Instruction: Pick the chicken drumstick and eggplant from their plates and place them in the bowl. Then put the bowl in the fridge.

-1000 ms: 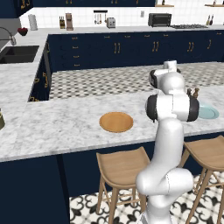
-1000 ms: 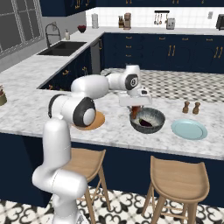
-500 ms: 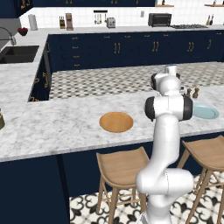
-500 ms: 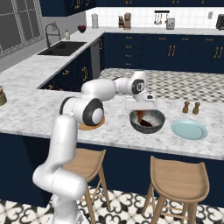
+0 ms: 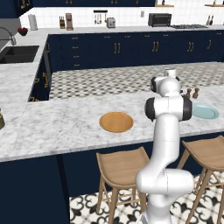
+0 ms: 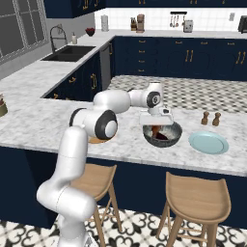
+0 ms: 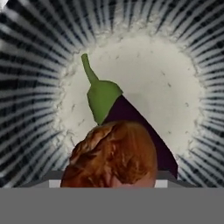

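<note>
Hanging directly over the bowl (image 6: pixel 162 135), the gripper (image 6: pixel 155 129) has the chicken drumstick (image 7: pixel 111 154) between its partly spread fingers; whether they grip it cannot be told. The eggplant (image 7: pixel 127 118) lies inside the bowl beneath it, green stem outward.

Bowl (image 7: pixel 35 65): pale speckled cream bottom, dark grey wall streaked with light radial lines. Eggplant (image 7: pixel 131 118) dark purple, green cap and stem. Drumstick (image 7: pixel 111 155) reddish-brown, mottled orange. Wood plate (image 5: pixel 116 121) orange-brown; other plate (image 6: pixel 208 143) pale blue. Counter (image 5: pixel 57 127) white-grey marble. Cabinets (image 6: pixel 159 58) navy, gold handles. Floor (image 5: pixel 109 78) black-white patterned tile. Stools (image 6: pixel 195 193) tan wood. Two small shakers (image 6: pixel 211 118) brown, probably wood.
</note>
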You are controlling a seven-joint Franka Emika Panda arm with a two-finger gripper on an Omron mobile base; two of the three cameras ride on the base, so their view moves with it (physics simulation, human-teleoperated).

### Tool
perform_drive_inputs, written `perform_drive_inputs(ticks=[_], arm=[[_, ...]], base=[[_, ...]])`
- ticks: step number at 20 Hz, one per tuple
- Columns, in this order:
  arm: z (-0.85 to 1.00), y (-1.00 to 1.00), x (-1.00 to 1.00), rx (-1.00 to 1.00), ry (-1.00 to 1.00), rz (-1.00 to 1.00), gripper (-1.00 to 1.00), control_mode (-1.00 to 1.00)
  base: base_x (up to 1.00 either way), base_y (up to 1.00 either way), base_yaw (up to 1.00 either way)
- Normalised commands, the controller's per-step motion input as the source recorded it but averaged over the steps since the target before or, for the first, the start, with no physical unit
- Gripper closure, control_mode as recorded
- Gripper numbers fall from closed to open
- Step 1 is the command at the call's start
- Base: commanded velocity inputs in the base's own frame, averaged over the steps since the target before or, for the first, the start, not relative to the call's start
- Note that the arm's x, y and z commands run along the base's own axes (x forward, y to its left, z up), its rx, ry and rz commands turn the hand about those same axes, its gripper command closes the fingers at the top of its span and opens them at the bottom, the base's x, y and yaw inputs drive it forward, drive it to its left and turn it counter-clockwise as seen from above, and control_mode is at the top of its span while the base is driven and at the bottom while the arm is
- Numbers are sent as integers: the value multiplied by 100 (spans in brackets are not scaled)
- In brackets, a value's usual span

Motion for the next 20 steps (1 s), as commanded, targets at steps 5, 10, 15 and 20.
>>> perform_drive_inputs(ticks=[5, 10, 15, 20], arm=[[2, 0, -2, 0, -1, 0, -100, -100], [29, 35, -39, 0, -6, 0, -100, -100], [9, 60, -19, -1, 0, -1, -100, -100], [-10, 7, 21, -1, 1, 0, -100, -100]], base=[[0, 0, 0], [0, 0, 0], [0, 0, 0], [0, 0, 0]])
